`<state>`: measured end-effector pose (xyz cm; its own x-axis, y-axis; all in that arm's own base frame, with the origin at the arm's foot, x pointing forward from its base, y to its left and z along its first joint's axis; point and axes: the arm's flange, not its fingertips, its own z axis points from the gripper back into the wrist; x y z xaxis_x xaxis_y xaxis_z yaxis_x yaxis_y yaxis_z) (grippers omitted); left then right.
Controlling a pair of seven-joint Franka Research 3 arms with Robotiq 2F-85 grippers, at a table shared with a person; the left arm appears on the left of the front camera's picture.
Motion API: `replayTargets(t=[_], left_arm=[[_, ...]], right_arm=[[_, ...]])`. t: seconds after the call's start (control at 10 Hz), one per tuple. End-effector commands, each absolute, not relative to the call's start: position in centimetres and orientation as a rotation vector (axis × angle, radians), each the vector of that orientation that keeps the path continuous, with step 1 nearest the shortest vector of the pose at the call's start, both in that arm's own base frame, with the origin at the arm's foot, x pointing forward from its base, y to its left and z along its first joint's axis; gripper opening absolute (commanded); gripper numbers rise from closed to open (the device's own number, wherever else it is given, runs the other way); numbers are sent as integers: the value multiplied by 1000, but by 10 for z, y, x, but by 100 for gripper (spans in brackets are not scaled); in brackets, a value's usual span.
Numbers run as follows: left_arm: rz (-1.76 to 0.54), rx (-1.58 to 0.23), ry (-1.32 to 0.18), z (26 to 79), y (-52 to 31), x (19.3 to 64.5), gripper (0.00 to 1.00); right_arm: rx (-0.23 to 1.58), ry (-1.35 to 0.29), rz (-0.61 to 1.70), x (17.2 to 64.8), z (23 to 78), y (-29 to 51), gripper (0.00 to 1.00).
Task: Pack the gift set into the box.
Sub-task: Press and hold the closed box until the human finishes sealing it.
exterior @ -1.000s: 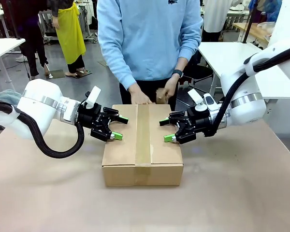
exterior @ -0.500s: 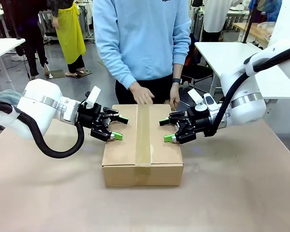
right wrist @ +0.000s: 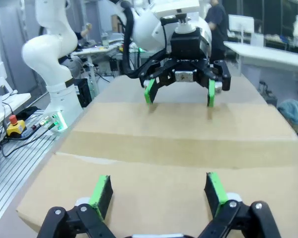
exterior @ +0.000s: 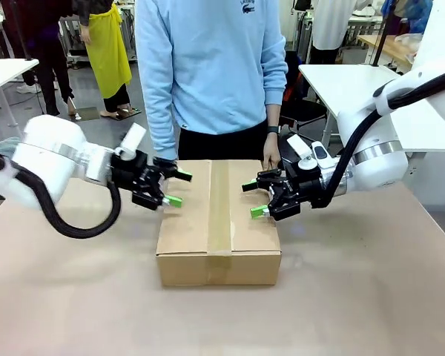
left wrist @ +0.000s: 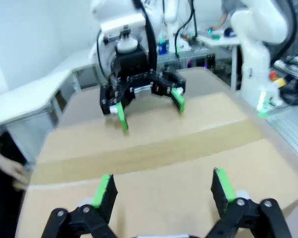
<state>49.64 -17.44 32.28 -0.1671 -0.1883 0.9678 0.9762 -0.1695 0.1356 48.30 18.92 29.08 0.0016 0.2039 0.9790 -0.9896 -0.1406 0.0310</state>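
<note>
Here, from the front, the taped-shut cardboard box (exterior: 219,222) sits between my left gripper (exterior: 169,188) and right gripper (exterior: 255,198), both spread wide and empty. In each wrist view, the box top lies just under my open fingers, the other gripper facing me across it.

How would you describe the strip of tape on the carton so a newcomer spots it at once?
Start at the brown cardboard box in the middle of the table, between the two open robot hands. The tape is the glossy tan band running down the centre of its closed top and folding over the near edge, slightly darker than the flaps beside it.
</note>
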Motion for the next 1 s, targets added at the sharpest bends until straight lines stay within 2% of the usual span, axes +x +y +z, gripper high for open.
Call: replayTargets(t=[0.0,0.1,0.2,0.4,0.5,0.6,0.9], left_arm=[[-1475,-1233,-1380,379,-96,447,100],[-1435,-1221,-1464,387,-60,431,100],[-1436,-1210,-1465,381,-27,419,100],[-1353,-1134,-1459,353,31,404,100],[-1295,-1078,-1453,344,41,405,100],[-1338,-1169,-1467,392,21,406,100],[-1338,-1169,-1467,392,21,406,100]], right_arm=[[1263,-1241,1385,463,332,139,100],[1284,-1400,1266,450,341,97,100],[1269,-1505,1175,432,341,55,100],[1123,-1703,972,388,323,-15,100],[1049,-1717,885,382,312,-26,100],[1212,-1584,1045,407,343,1,100],[1212,-1584,1045,407,343,1,100]])
